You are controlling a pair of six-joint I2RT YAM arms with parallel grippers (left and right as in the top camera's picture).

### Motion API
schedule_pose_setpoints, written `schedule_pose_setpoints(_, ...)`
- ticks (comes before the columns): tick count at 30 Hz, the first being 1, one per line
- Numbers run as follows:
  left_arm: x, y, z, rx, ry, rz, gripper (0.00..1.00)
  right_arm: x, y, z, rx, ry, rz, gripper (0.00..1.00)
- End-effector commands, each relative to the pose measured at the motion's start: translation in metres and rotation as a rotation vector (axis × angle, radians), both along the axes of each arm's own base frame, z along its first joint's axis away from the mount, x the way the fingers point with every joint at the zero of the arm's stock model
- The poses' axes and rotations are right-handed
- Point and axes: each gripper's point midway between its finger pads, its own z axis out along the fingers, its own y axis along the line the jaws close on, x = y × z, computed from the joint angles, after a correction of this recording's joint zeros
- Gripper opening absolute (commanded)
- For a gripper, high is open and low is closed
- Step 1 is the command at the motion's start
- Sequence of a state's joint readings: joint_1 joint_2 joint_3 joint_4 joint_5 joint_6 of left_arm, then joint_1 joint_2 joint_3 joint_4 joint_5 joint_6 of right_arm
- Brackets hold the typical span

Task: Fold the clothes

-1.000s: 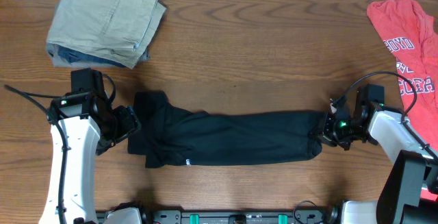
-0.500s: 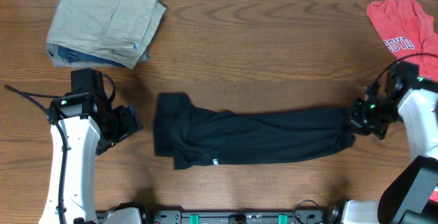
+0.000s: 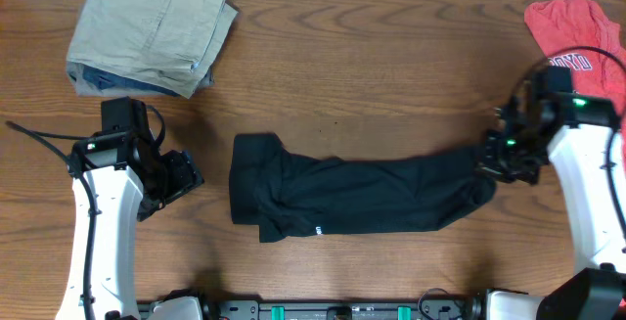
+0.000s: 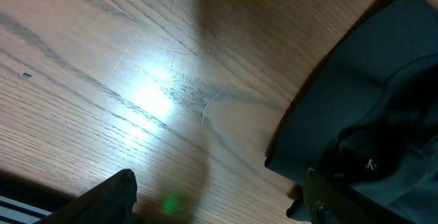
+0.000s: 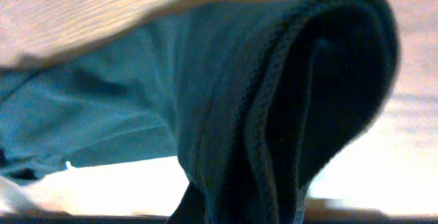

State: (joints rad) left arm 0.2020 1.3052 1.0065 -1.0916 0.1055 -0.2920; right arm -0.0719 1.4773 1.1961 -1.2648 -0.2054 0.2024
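The black shirt (image 3: 352, 197) lies as a long folded band across the middle of the table, with a small white mark near its front edge. My right gripper (image 3: 492, 161) is shut on the shirt's right end and holds it slightly raised; the bunched ribbed fabric (image 5: 287, 107) fills the right wrist view. My left gripper (image 3: 186, 175) is open and empty on the table, a short gap left of the shirt's left end. In the left wrist view the shirt (image 4: 369, 107) shows at right, beside my open fingers (image 4: 219, 200).
Folded khaki trousers (image 3: 152, 28) lie at the back left. A red T-shirt with white lettering (image 3: 577, 51) lies at the back right, close behind my right arm. Bare wooden table (image 3: 352, 75) shows behind the black shirt.
My right gripper has pulled the shirt's right end to the right and toward the back, dragging the whole shirt away from my left gripper. The left arm has not moved.
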Motion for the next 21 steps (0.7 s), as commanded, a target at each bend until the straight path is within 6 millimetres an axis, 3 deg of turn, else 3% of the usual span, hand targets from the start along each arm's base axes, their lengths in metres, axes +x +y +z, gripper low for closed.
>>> schedule_pose_setpoints(1,-0.001,0.0,-0.001,-0.008,0.003,0.005,0.79,-0.003,0.027,-0.005,0.001,-0.006,0.085,0.01)
schedule_pose_setpoints(13,-0.002,-0.001,-0.002,-0.009,0.008,0.005,0.79,-0.026,0.116,-0.055,0.085,-0.027,0.254,0.01)
schedule_pose_setpoints(21,-0.002,-0.001,-0.002,-0.009,0.008,0.005,0.79,-0.027,0.15,-0.067,0.132,-0.08,0.262,0.01)
